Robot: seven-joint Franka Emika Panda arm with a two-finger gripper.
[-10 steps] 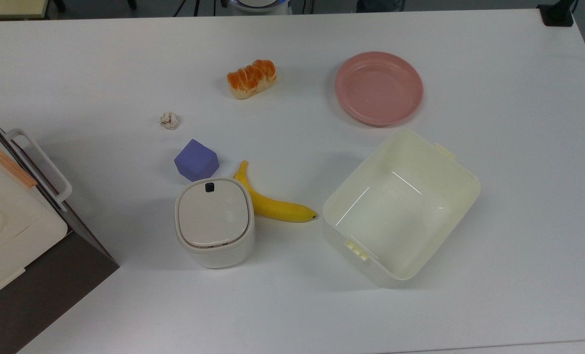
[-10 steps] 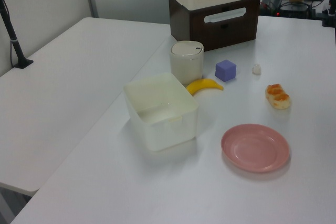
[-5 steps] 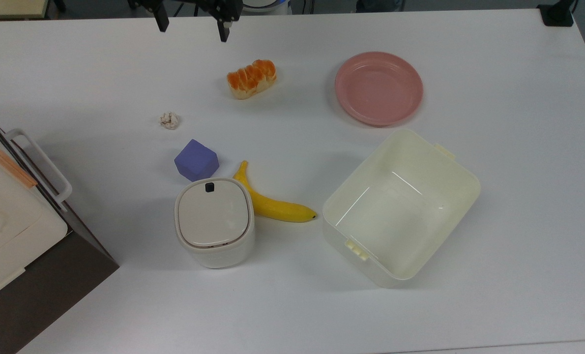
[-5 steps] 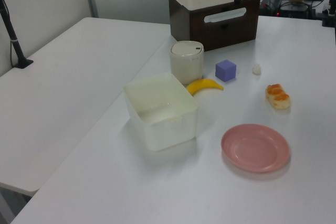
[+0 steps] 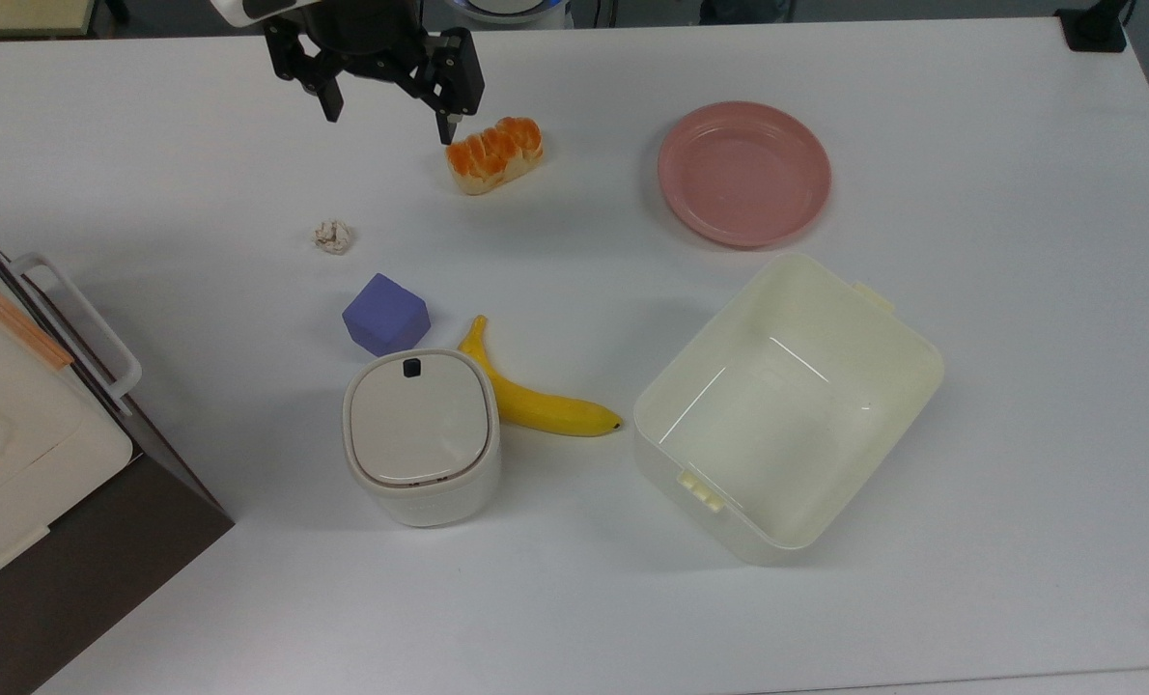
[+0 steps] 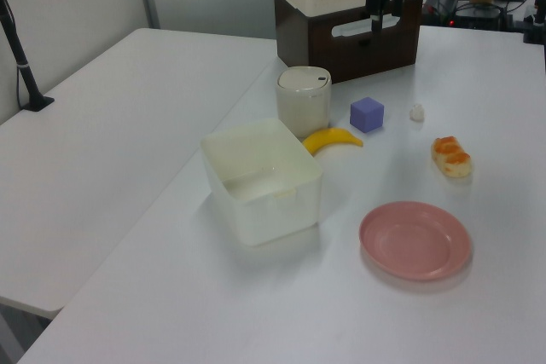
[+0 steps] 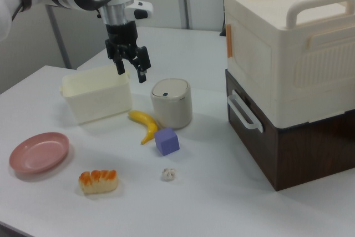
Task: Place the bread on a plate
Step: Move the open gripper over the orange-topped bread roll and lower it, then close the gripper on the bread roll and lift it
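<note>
One white table (image 5: pixel 970 116) bears bread (image 5: pixel 493 154) and plate (image 5: pixel 743 174); fingers (image 5: pixel 447 124) spread, seemingly empty.

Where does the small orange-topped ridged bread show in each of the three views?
Top view: small orange-topped ridged bread, upper centre, left of the round pink plate.
Left view: bread, right side, above the plate.
Right view: bread, lower left, right of the plate.
Shared landmark: the plate.

The gripper (image 5: pixel 388 118) is coming further into the top view from the top edge, fingers spread, now reaching just beside the bread (image 5: pixel 493 154) on the top view's left, high above the table in the right view.
</note>
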